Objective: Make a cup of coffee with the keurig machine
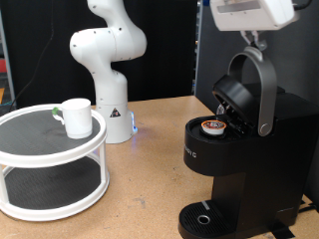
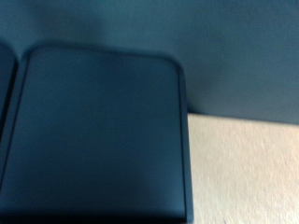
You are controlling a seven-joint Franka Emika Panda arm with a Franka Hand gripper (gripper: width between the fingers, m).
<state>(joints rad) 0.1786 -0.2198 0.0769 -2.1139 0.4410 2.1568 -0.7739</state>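
The black keurig machine (image 1: 224, 169) stands at the exterior view's right with its lid raised by the grey handle (image 1: 265, 95). A small pod with a brown top (image 1: 212, 126) sits in the open chamber. The white cup (image 1: 76, 117) stands on the top tier of a white round stand (image 1: 50, 151) at the left, far from the machine. My gripper (image 1: 256, 40) hangs from the top right, its fingers just above the top of the lid handle. Nothing shows between them. The wrist view shows no fingers, only a blurred dark panel (image 2: 93, 131) over beige table (image 2: 248, 168).
The white robot arm base (image 1: 108, 70) stands at the back centre on the wooden table (image 1: 150, 169). The machine's drip tray (image 1: 202, 217) has nothing on it. A dark screen stands behind the machine.
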